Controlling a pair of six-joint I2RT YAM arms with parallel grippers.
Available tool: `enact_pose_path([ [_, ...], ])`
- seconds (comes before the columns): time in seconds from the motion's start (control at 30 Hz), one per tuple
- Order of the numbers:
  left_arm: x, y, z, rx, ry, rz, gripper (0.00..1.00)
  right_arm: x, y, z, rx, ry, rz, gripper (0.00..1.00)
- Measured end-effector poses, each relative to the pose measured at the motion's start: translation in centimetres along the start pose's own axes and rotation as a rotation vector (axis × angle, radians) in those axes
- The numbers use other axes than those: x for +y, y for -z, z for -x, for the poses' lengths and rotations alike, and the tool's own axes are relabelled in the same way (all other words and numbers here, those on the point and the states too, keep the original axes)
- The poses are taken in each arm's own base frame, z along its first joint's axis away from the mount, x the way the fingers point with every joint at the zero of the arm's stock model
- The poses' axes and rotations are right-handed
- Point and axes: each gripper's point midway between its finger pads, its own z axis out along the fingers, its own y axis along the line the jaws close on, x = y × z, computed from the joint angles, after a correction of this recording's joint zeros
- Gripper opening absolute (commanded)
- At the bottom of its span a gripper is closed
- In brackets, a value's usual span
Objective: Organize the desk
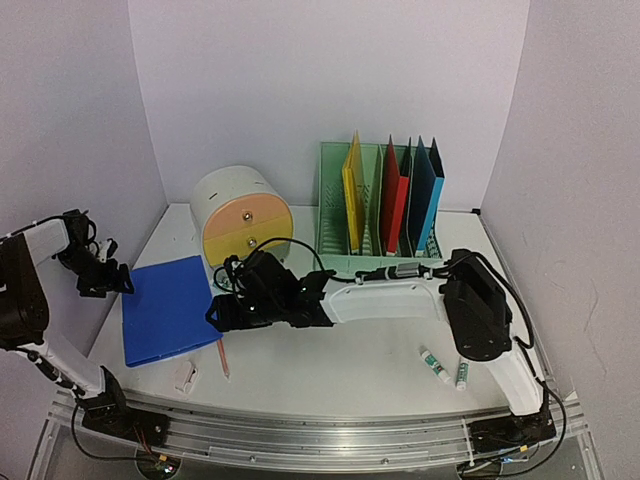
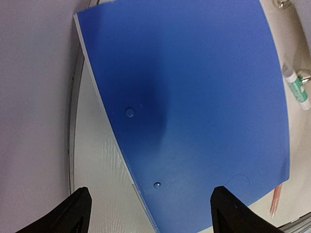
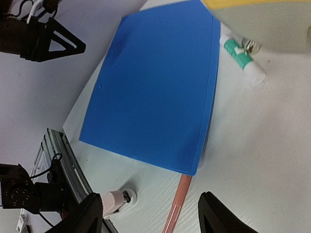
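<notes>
Left pincer and right pincer both gape empty above the blue folder, flat at the left of the desk: it looks thin, light, slick and probably bendy, best pinched at an edge.

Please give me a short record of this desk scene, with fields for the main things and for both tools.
desk: white tabletop, lilac walls
blue folder: lies flat, left side
file rack: mint green, at the rear, holding upright coloured folders
round container: white, orange-yellow face, left of the rack
pencil: pink, near the folder's front right corner
tubes: two, white and green, front right
left tool: open, empty, at the folder's left edge
right tool: open, empty, above the folder's right edge
</notes>
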Motion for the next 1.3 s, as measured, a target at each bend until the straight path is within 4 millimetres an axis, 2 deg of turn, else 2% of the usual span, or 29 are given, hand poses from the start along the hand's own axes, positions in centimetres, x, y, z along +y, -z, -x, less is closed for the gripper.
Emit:
enact_pose_path([
  [0.07,0.5,-1.1,-1.2,0.022,-0.025,0.022,0.84,-0.5,-1.0,-1.5,0.047,-0.038,-0.003,0.67],
  [0.13,0.8,-2.1,-2.4,0.038,-0.049,0.035,0.84,-0.6,-1.3,-1.9,0.059,-0.064,-0.005,0.69],
  [0.27,1.2,-3.7,-4.3,0.071,-0.079,0.053,0.81,0.0,-1.6,-0.5,0.017,-0.094,-0.003,0.69],
  [0.37,1.4,-4.1,-4.3,0.061,-0.091,0.065,0.81,0.4,-3.1,1.1,-0.035,-0.108,0.018,0.69],
  [0.47,1.7,-4.3,-3.6,0.029,-0.100,0.076,0.81,-1.2,-5.6,0.9,-0.044,-0.143,0.013,0.68],
  [0.6,1.7,-4.6,-3.5,0.013,-0.111,0.074,0.81,-5.3,-8.9,-1.2,-0.008,-0.182,-0.044,0.69],
  [0.63,1.6,-4.7,-3.6,0.012,-0.115,0.069,0.81,-5.9,-9.4,-1.4,-0.012,-0.184,-0.047,0.69],
  [0.73,1.2,-5.0,-3.8,0.012,-0.126,0.044,0.81,-6.3,-9.9,-0.4,-0.026,-0.197,-0.035,0.69],
  [0.93,0.6,-6.0,-3.4,0.002,-0.147,-0.003,0.76,-6.0,-11.3,0.2,-0.037,-0.248,0.044,0.67],
  [1.17,0.1,-6.3,-3.0,-0.011,-0.165,-0.041,0.73,-4.5,-12.5,0.5,-0.038,-0.325,0.191,0.67],
  [1.3,-0.4,-6.3,-2.9,-0.017,-0.183,-0.065,0.73,-3.8,-12.8,0.6,-0.034,-0.366,0.269,0.63],
])
